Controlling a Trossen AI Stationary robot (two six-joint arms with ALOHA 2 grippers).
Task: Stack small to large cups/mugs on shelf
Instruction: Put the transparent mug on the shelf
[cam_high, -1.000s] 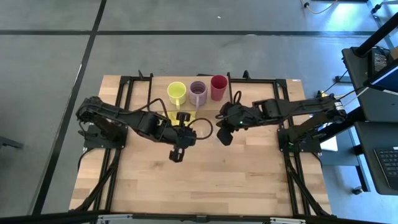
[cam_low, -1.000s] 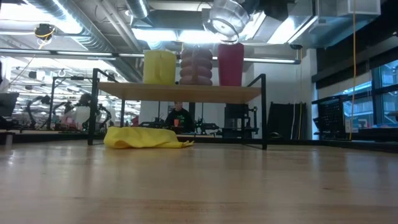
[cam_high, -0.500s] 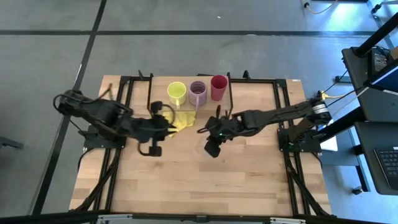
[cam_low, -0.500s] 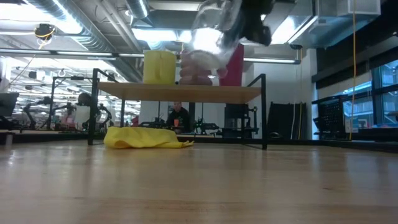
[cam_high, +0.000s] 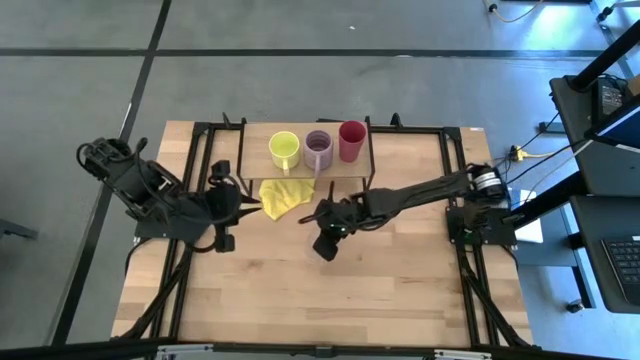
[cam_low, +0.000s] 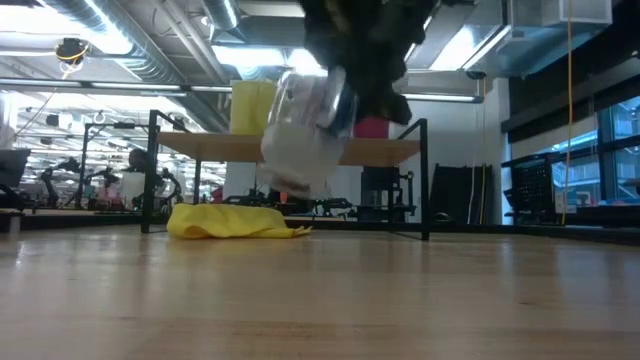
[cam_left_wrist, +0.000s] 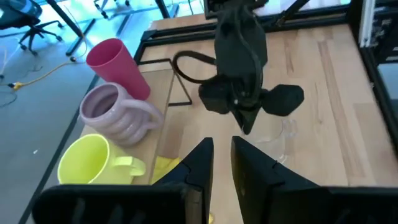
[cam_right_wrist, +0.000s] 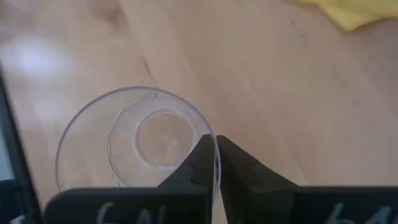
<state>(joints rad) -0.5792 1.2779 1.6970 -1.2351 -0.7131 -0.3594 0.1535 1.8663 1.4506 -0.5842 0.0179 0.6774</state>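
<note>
My right gripper (cam_high: 326, 240) is over the table's middle, in front of the shelf (cam_high: 362, 161), shut on the tiny clear glass (cam_low: 300, 135). That glass also shows in the right wrist view (cam_right_wrist: 137, 143) and the left wrist view (cam_left_wrist: 278, 134). On the shelf board stand the lime-yellow mug (cam_high: 284, 150), the lilac mug (cam_high: 318, 148) and the red cup (cam_high: 352, 140) in a row. My left gripper (cam_high: 222, 240) waits near the table's left side, fingers (cam_left_wrist: 200, 162) a narrow gap apart, holding nothing. My right gripper holds the clear glass by its rim (cam_right_wrist: 216, 149), one finger inside the mouth and one outside, on the wall. The fingers (cam_right_wrist: 236, 165) come from above, pointing down. The glass hangs below them, tilted and lifted clear of the table.
A crumpled yellow cloth (cam_high: 285, 195) lies on the table just in front of the shelf, left of my right gripper. The shelf's thin black legs (cam_low: 425, 180) stand at the far middle. Bare wooden tabletop (cam_high: 400, 290) stretches toward the near edge.
My right gripper has carried the glass down, toward the table's left and near edge, and the glass has tipped over to a slant. My left arm has drawn back toward the table's left edge, uncovering the yellow cloth.
</note>
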